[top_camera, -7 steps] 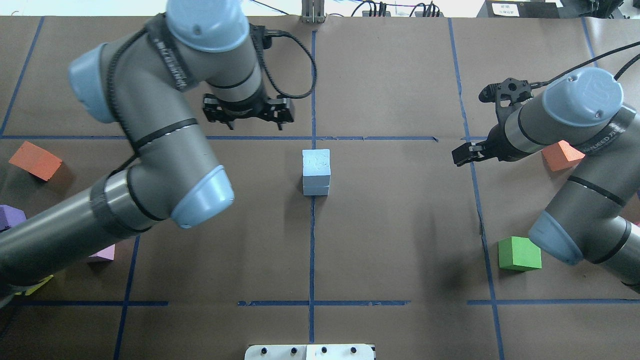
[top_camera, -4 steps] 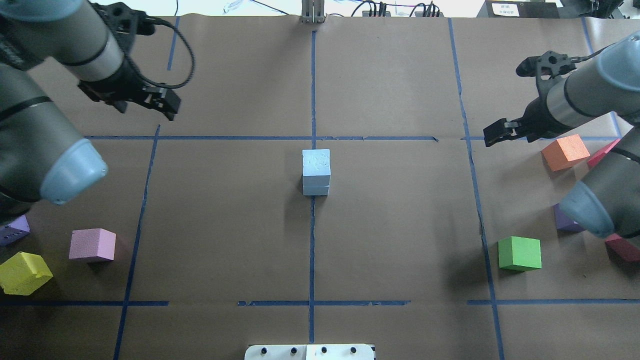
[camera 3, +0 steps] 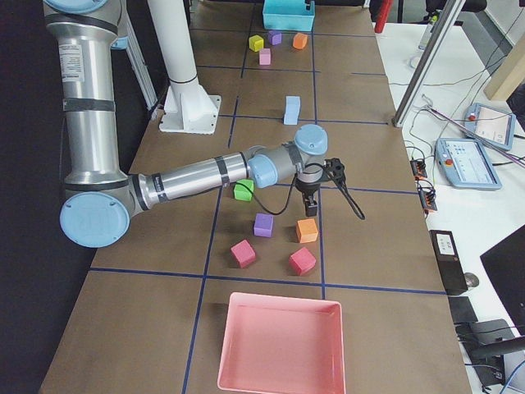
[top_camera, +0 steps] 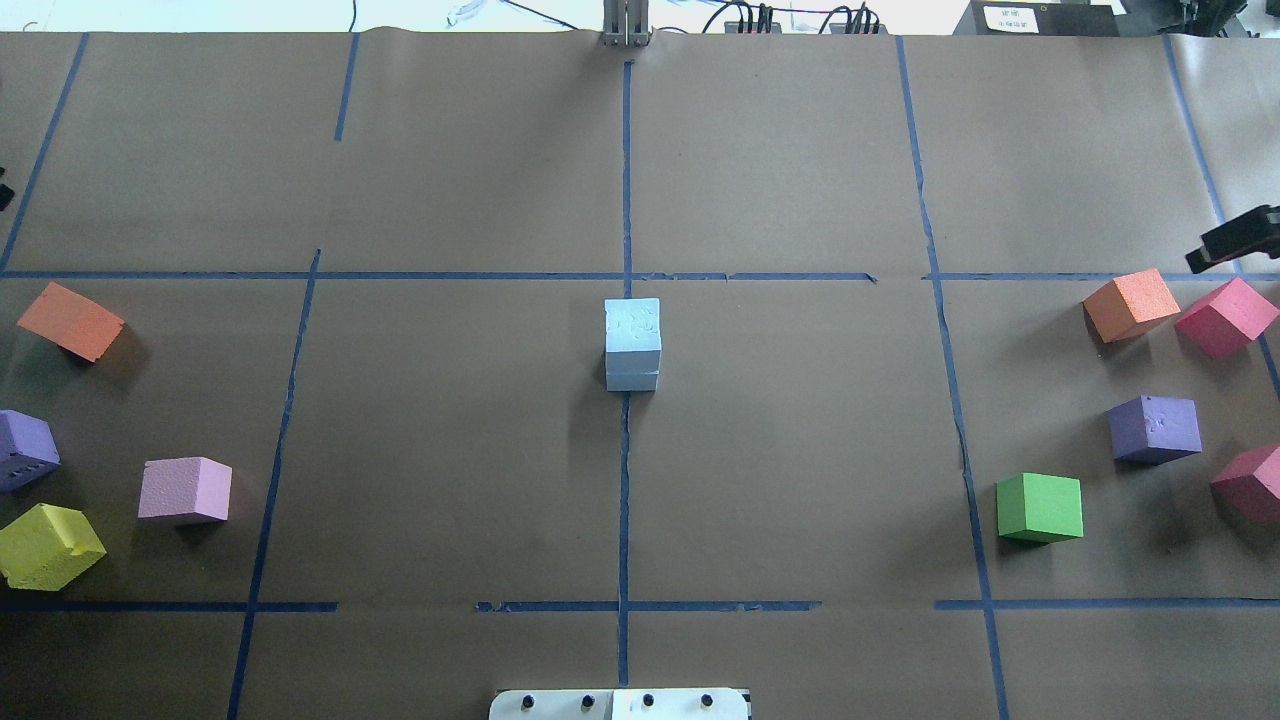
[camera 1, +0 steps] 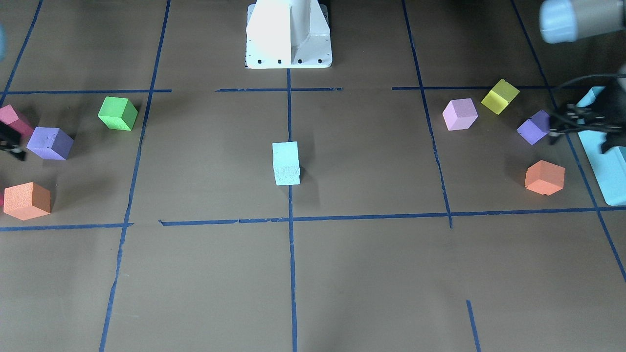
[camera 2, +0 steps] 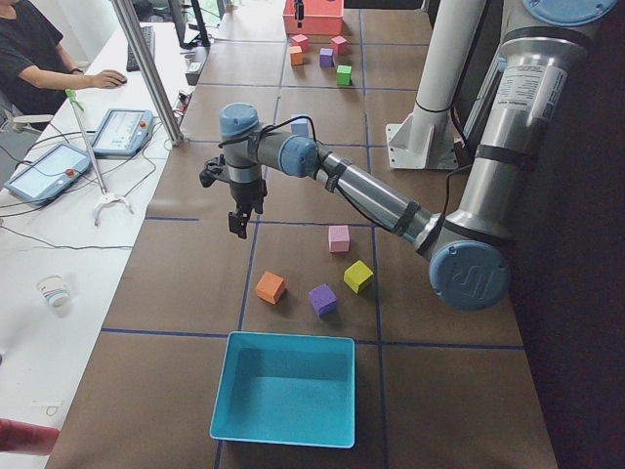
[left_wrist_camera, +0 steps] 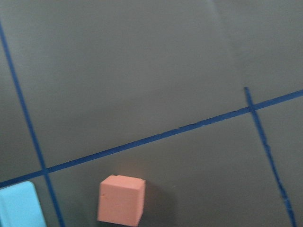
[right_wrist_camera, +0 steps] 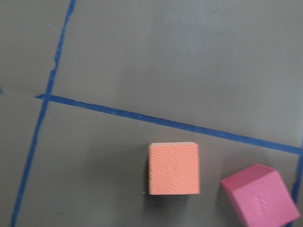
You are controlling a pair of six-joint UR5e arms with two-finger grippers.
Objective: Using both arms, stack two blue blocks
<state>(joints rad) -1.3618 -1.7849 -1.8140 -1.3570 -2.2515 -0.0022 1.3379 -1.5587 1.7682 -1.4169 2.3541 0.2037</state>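
Note:
The two blue blocks (top_camera: 632,345) stand stacked one on the other at the table's middle, on the centre tape line. The stack also shows in the front view (camera 1: 286,164) and the right side view (camera 3: 291,109). Neither gripper touches it. My left gripper (camera 1: 555,129) hovers far out at the table's left end; its jaws look apart and empty. My right gripper (top_camera: 1200,260) is at the far right edge, above the orange and magenta cubes, only partly in view. Its jaws look apart and empty in the right side view.
On the left lie an orange cube (top_camera: 72,320), a purple one (top_camera: 25,450), a lilac one (top_camera: 185,490) and a yellow one (top_camera: 50,545). On the right lie orange (top_camera: 1130,305), magenta (top_camera: 1225,317), purple (top_camera: 1155,428) and green (top_camera: 1040,507) cubes. A teal bin (camera 2: 283,391) and a pink bin (camera 3: 279,345) stand at the table ends.
Both arms have swung outward from the middle to the table's two ends and now barely show overhead. The blue stack has not moved.

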